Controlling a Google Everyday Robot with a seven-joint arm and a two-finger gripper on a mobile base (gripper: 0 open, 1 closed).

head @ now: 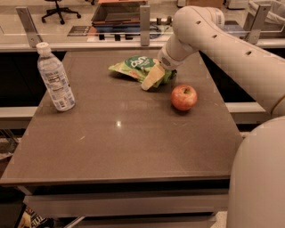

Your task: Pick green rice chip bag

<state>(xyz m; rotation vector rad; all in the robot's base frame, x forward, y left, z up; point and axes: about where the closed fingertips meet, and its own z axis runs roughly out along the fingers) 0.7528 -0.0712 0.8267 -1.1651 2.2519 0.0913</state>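
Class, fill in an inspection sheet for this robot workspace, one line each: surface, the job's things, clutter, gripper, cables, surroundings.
Surface: brown table, flat, with a small glint of light near its middle.
Job's things: green rice chip bag lies crumpled at the far middle of the table, logo up.
Clutter: red apple by the bag's right end, nearer the camera; water bottle upright at the far left.
Gripper: gripper is down at the bag's right end, against the foil.
Cables: nothing seen.
Surroundings: dark tray behind the table; office chair further back.
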